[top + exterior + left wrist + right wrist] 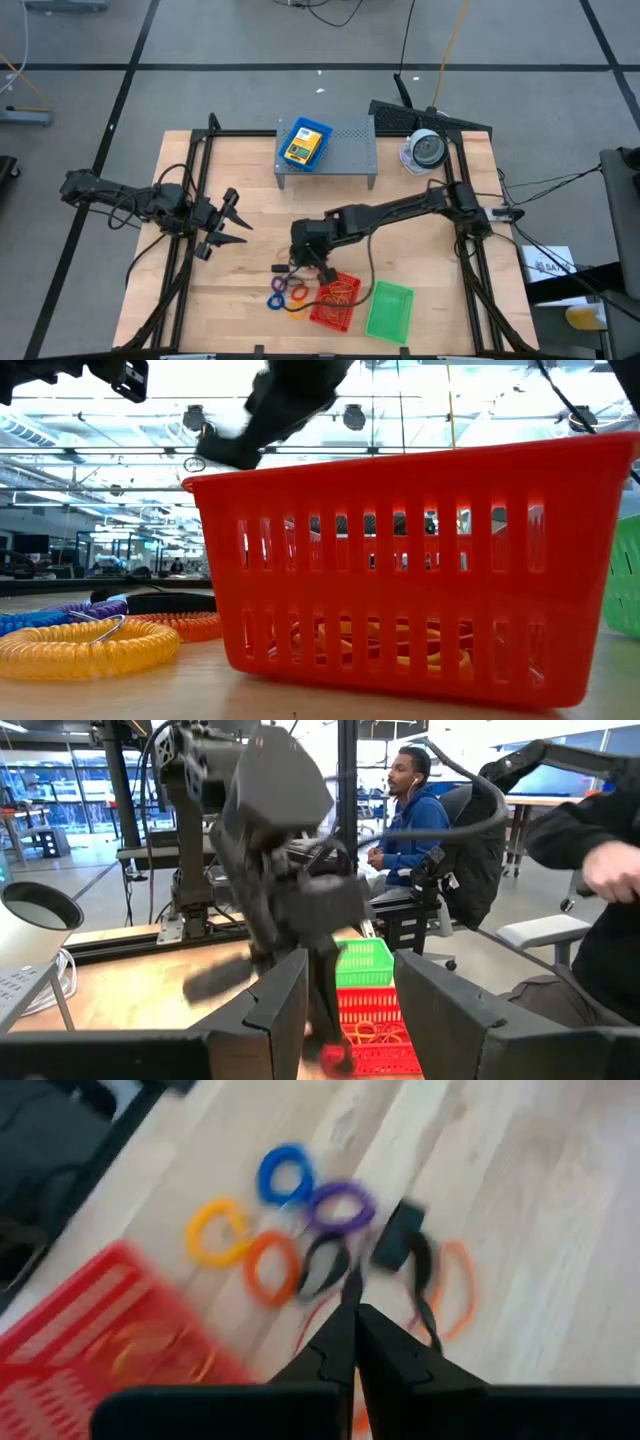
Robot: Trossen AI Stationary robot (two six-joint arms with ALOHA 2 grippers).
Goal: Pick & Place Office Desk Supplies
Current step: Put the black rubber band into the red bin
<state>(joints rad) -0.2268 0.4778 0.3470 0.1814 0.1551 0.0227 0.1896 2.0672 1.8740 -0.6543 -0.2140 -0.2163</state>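
Note:
My right gripper (318, 268) (355, 1308) hovers over the table's near middle, beside the red mesh tray (333, 303) (420, 570), shut on a thin reddish rubber band (318, 1320). Below it lie the blue (283, 1172), purple (340, 1207), yellow (215, 1230) and orange (270, 1267) rings, a small dark piece (398, 1235) and an orange rubber band (455, 1290). More rubber bands (338, 292) lie in the red tray. The green tray (390, 310) rests next to it. A crayon box (303, 146) sits in the blue tray (318, 133). My left gripper (232, 222) (350, 982) waits open at the table's left. My right gripper pinches the rubber band between its two shut fingertips, coming from above and pointing down. A thin reddish strand (312, 1327) runs out to one side of the fingertips. Blur hides how much of the band hangs free or rests on the table.
The grey perforated shelf (350, 150) stands at the far middle, the blue tray on it. A round white-and-grey device (426, 150) sits at the far right. People (405, 815) sit beyond the table. Bare wood lies between the left gripper and the rings.

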